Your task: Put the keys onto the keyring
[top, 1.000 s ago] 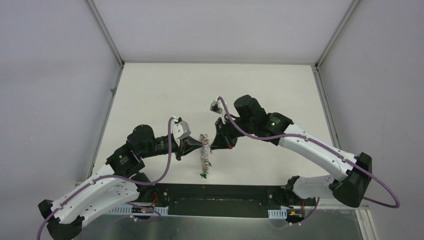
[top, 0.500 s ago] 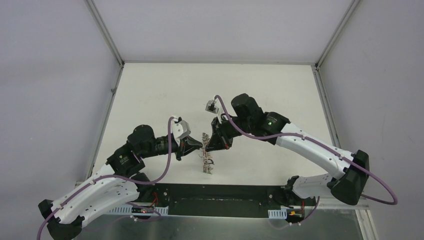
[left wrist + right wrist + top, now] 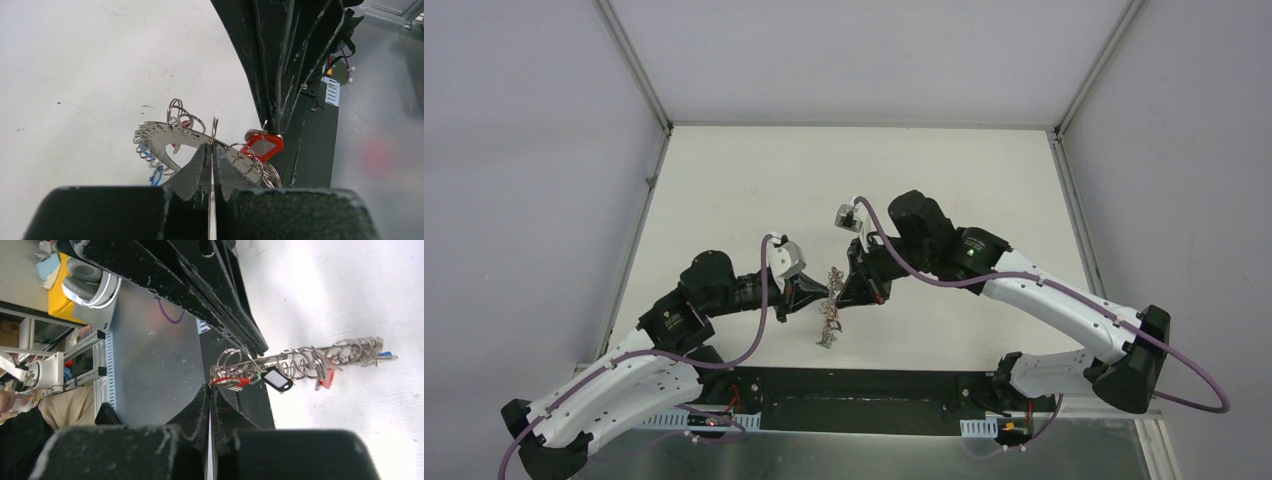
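left wrist: red-tagged key (image 3: 263,145) label unreadable.

Keyring (image 3: 157,134): bare metal, smooth, reflective. Split rings (image 3: 180,115): thin shiny silver wire. Red key tag (image 3: 262,145): glossy plastic. Left gripper (image 3: 212,149) fingers (image 3: 194,172): matt black plastic, ribbed, edges scuffed grey. Table (image 3: 75,75): matt white, lightly marked. At its near edge, metal plate (image 3: 150,365): dull grey sheen.
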`<control>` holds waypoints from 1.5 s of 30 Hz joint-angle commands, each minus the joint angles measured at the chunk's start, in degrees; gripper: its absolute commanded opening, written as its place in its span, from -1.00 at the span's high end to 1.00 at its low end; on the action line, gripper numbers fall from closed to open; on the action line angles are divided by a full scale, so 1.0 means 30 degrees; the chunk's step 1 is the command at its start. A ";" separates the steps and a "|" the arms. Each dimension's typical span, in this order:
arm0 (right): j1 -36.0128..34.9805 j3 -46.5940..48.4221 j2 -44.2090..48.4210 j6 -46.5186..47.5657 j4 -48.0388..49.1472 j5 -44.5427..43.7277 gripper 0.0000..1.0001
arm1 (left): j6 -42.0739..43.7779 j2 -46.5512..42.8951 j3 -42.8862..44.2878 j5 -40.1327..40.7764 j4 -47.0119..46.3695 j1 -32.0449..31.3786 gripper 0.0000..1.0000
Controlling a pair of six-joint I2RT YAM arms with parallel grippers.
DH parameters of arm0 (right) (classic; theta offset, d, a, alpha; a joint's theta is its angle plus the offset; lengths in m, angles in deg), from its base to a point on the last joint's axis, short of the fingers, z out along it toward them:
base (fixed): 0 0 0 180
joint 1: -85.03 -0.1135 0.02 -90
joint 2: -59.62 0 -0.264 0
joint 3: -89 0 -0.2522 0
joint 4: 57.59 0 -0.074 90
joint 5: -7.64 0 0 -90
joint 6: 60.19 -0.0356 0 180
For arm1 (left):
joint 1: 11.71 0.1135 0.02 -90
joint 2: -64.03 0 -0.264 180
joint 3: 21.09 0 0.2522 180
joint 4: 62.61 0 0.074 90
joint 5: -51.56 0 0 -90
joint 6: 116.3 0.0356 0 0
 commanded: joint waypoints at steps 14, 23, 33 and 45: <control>0.0348 0.2271 -0.0176 0.0569 -0.0644 -0.2247 1.00 | -0.0269 -0.0108 0.0388 -0.1090 -0.1561 -0.0056 1.00; 0.0329 0.2404 -0.0539 0.1747 -0.1604 -0.2098 1.00 | -0.0456 -0.0214 0.0340 -0.0795 -0.1673 -0.0047 1.00; 0.0305 0.2216 -0.0453 0.1668 -0.1669 -0.2783 1.00 | -0.0768 -0.0275 0.0277 -0.1219 -0.2089 -0.0039 1.00; 0.0297 0.1959 -0.0411 0.1587 -0.2197 -0.4363 1.00 | -0.0835 -0.0263 0.0304 -0.1286 -0.2117 -0.0052 1.00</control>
